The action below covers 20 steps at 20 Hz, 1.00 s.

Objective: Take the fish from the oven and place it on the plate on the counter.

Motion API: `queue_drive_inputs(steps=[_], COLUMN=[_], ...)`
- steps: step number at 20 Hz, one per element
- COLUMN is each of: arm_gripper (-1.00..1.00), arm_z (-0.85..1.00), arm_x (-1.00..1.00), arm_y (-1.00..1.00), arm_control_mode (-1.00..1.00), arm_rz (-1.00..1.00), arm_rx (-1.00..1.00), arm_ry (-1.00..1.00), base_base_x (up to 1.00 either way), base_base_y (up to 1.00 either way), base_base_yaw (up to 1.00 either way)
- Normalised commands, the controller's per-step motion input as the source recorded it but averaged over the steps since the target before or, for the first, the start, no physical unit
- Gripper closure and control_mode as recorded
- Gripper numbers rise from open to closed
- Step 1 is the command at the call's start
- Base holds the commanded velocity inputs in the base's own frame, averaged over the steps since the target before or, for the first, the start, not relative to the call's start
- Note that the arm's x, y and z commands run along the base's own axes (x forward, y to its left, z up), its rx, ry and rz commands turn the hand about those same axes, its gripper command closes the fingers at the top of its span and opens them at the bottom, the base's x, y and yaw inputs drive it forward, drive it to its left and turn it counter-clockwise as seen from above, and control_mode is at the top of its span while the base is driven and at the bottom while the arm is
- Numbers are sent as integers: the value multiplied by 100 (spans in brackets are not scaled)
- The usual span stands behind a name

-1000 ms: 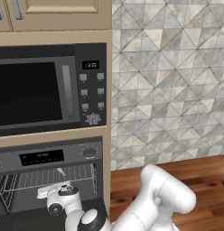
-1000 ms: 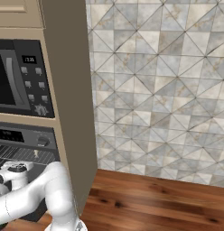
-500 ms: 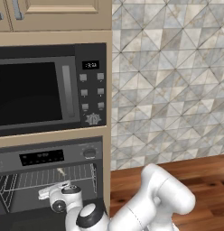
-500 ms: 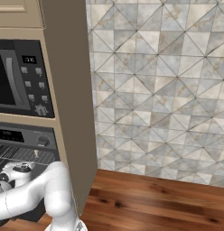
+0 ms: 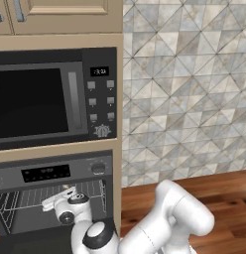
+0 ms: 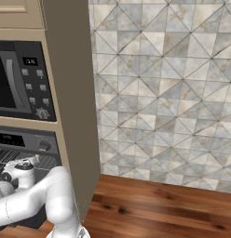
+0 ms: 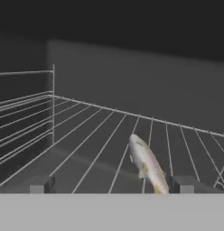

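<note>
The oven [image 5: 55, 171] stands open below a microwave, its wire rack [image 7: 86, 144] bare apart from the fish. My gripper [image 7: 113, 185] is inside the cavity, low over the rack, jaws open wide with nothing between them. The fish [image 7: 147, 164], slim and silvery-beige, lies on the rack just ahead of the gripper, close to the right fingertip [image 7: 184, 184] and well apart from the left one. From the left base view my hand [image 5: 60, 201] sits at the oven mouth, with the fish [image 5: 69, 188] a small pale sliver just beyond it. The plate is out of view.
A black microwave [image 5: 40, 99] with a button panel sits above the oven. A beige cabinet side [image 6: 71, 93] stands right of the oven. The reddish-brown floor [image 6: 159, 200] runs along the tiled wall [image 6: 159, 93]. Rack side rails [image 7: 23, 113] rise on the left in the hand view.
My hand has crept slightly up and further into the oven. The jaws have stayed open and the fish has not moved.
</note>
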Motion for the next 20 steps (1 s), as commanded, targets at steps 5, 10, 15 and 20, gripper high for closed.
queue_drive_inputs(steps=[5, 10, 15, 20], arm_gripper=[-100, -100, -100, -100], arm_z=[-76, -100, -100, -93], arm_x=[10, -49, -61, -60], arm_y=[-36, -33, -10, 0], arm_control_mode=[-100, -100, -100, -100], arm_rz=[5, 0, 1, 7], arm_rx=[0, 0, 2, 5], arm_ry=[-24, -14, -8, -10], base_base_x=[0, 0, 0, 0], base_base_y=[0, 0, 0, 0], base_base_yaw=[0, 0, 0, 0])
